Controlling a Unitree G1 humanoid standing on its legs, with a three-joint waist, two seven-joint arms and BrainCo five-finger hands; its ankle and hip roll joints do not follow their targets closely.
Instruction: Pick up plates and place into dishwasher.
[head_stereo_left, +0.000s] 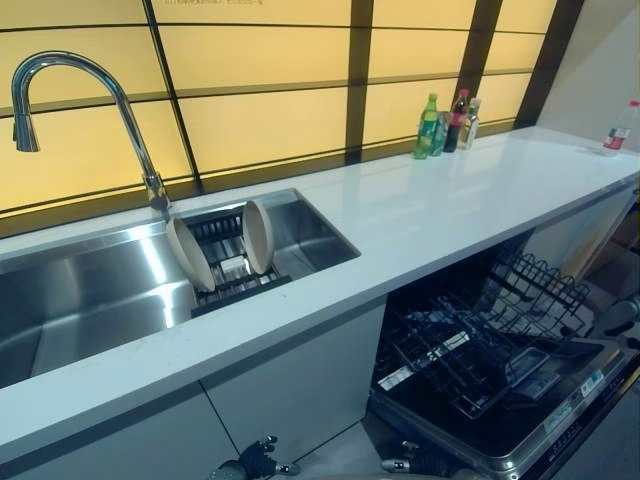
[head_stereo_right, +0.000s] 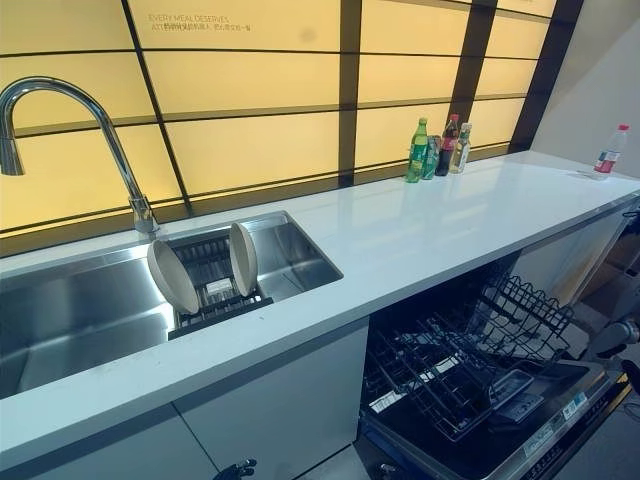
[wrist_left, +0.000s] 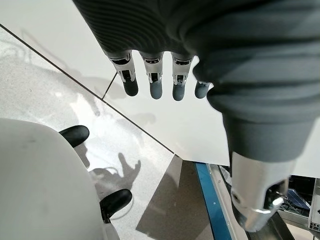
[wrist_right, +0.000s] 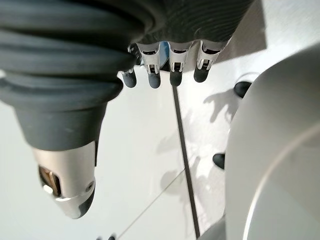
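Note:
Two cream plates (head_stereo_left: 190, 255) (head_stereo_left: 257, 237) stand on edge in a dark rack (head_stereo_left: 232, 280) at the right end of the steel sink (head_stereo_left: 90, 300). To the right, under the counter, the dishwasher (head_stereo_left: 500, 400) is open with its black wire basket (head_stereo_left: 470, 345) pulled out over the lowered door. My left hand (head_stereo_left: 255, 462) hangs low in front of the white cabinet, far below the plates. In the left wrist view its fingers (wrist_left: 155, 80) are straight and hold nothing. My right hand (wrist_right: 172, 67) also hangs over the floor, fingers straight and empty.
A tall curved faucet (head_stereo_left: 90, 90) rises behind the sink. Several bottles (head_stereo_left: 445, 125) stand at the back of the white counter (head_stereo_left: 430, 210), and a water bottle (head_stereo_left: 620, 128) at its far right. White cabinet fronts (head_stereo_left: 290, 390) lie below the sink.

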